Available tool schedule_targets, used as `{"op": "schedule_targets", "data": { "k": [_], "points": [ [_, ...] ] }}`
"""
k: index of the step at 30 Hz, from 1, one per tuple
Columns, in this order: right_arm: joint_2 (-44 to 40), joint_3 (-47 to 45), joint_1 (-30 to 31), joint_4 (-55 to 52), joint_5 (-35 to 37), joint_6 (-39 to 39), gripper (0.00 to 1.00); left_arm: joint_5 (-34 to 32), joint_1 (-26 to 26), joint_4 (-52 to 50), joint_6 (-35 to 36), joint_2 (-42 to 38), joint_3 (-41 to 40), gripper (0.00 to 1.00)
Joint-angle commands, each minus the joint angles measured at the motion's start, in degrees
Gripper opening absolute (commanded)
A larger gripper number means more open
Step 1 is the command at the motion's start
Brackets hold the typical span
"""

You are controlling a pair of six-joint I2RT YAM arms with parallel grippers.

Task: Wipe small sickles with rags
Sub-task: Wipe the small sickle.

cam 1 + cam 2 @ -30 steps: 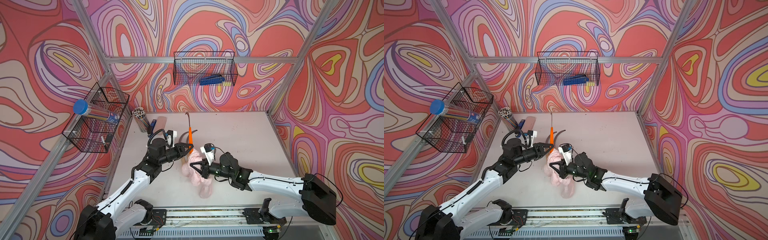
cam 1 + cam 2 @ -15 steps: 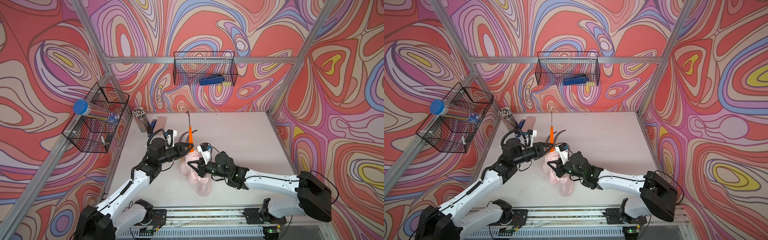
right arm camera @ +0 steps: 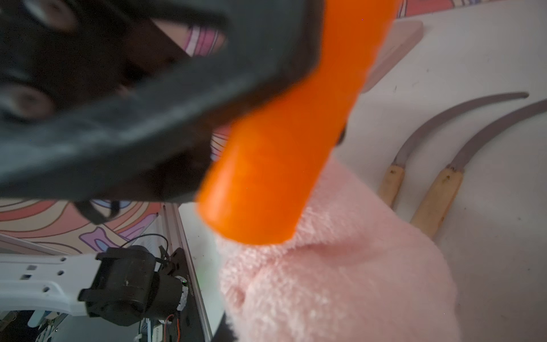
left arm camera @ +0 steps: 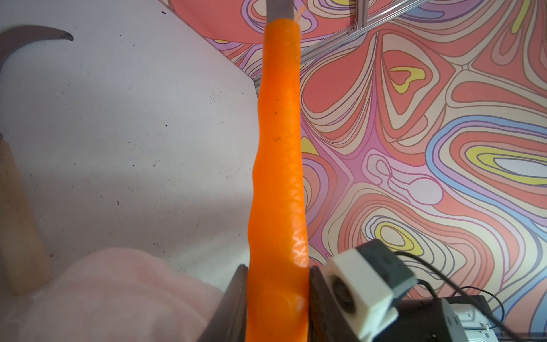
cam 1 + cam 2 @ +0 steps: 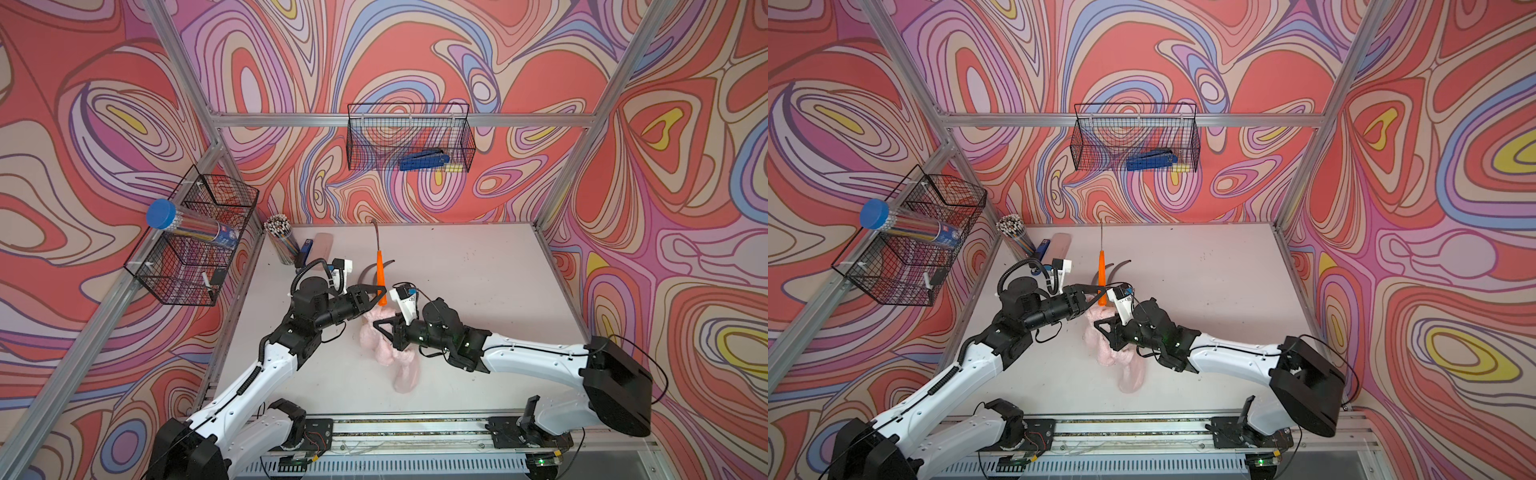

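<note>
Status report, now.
Left hand shut on orange-handled sickle, lifted. Right hand shut on pink rag, by its handle butt. Two wooden-handled sickles on table beside rag; nothing blocking.

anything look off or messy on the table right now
Nothing broken or spilled. The pink rag is bunched into a crumpled heap, not spread flat, and in the right wrist view it hides the handle ends of the two wooden-handled sickles. Dark specks litter the table.
</note>
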Motion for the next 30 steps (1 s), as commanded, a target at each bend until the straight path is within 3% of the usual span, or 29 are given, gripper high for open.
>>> {"op": "schedule_targets", "data": {
  "k": [1,10,16,23,30],
  "points": [
    [-6.6,-0.3,-0.2,-1.7,1.2,-1.9,0.0,0.9,-0.1,2.3,0.0,-0.6,0.0,0.0],
    [-14.4,-1.3,-0.2,-6.1,3.4,-3.7,0.0,1.6,0.0,4.2,-0.8,1.4,-0.3,0.0],
    [-19.1,-3.0,-1.7,-9.6,10.3,-3.5,0.0,1.6,0.0,3.7,-0.1,0.7,-0.3,0.0],
    [-23.1,-7.3,-16.3,-7.9,0.6,1.1,0.0,3.1,0.0,3.3,-0.1,-1.0,-1.0,0.0],
    [-12.9,0.3,-18.0,-6.0,-4.9,-2.1,0.0,10.3,-0.1,6.9,-1.6,0.1,-2.1,0.0]
  ]
}}
